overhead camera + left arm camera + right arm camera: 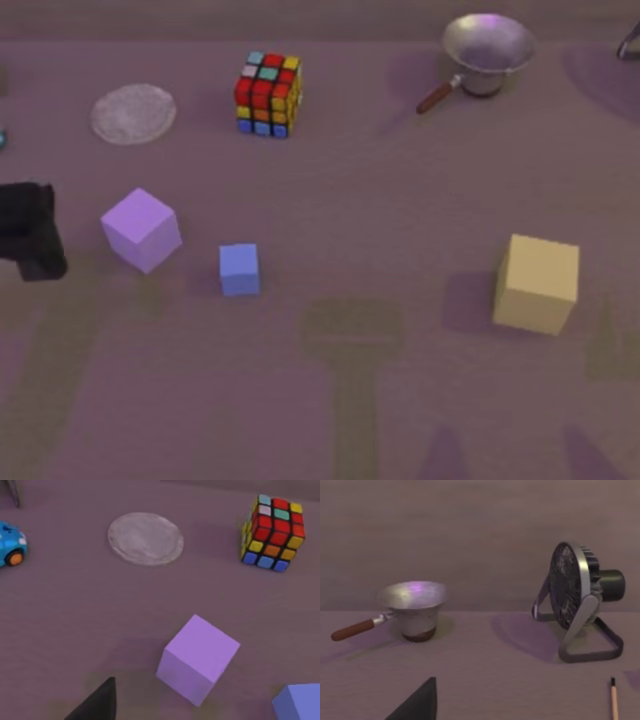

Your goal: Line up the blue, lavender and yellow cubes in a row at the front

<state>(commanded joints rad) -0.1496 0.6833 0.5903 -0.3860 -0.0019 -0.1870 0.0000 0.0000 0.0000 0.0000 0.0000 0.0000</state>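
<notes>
My left gripper [35, 235] sits at the left edge of the surface [380, 220], just beside the lavender cube [141, 229]; I cannot tell how its jaws stand. The blue cube [239, 269] lies near the lavender one, and the yellow cube [537, 283] is well apart on the right. Hazard: the lavender cube sits rotated, so unaligned jaws may twist it or knock it into the blue cube. The right arm is parked out of the top view.
</notes>
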